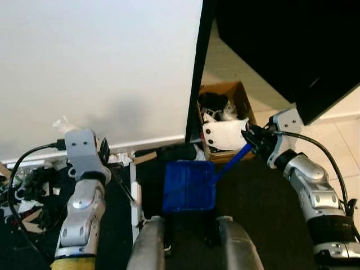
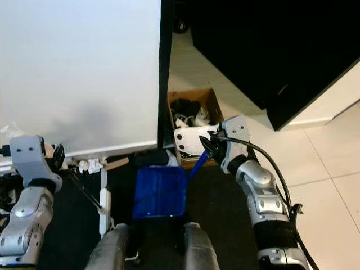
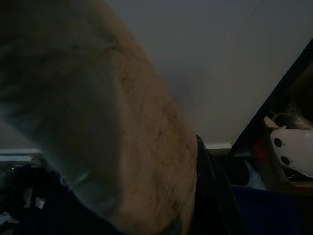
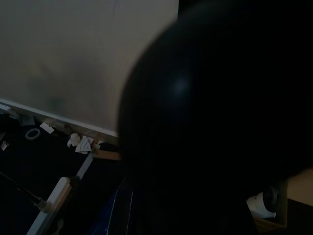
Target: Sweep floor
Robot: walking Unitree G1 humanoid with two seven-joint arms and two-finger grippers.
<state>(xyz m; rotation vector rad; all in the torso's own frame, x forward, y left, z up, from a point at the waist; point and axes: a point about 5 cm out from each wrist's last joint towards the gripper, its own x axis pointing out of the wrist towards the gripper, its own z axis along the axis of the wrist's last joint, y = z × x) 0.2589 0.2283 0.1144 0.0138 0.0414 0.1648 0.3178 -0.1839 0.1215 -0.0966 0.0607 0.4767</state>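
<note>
A blue dustpan (image 1: 188,185) hangs low over the dark floor in front of my knees, its handle slanting up to the right. My right gripper (image 1: 251,142) is shut on the end of that handle (image 2: 198,162). My left gripper (image 1: 103,152) is raised at the left near the white wall. The upper end of a sweeping tool sits close in front of the left wrist camera, with a pale end (image 1: 61,124) sticking up above the hand. The left gripper appears shut on it. A thin black rod (image 1: 125,188) slants down from the left hand.
An open cardboard box (image 1: 239,93) of dark and white items stands beside a black panel (image 1: 197,73). A white shell-like part (image 1: 225,135) lies at its front. Paper scraps and clutter (image 1: 34,191) litter the dark floor at left. The sweeping tool's white head (image 1: 134,191) lies nearby.
</note>
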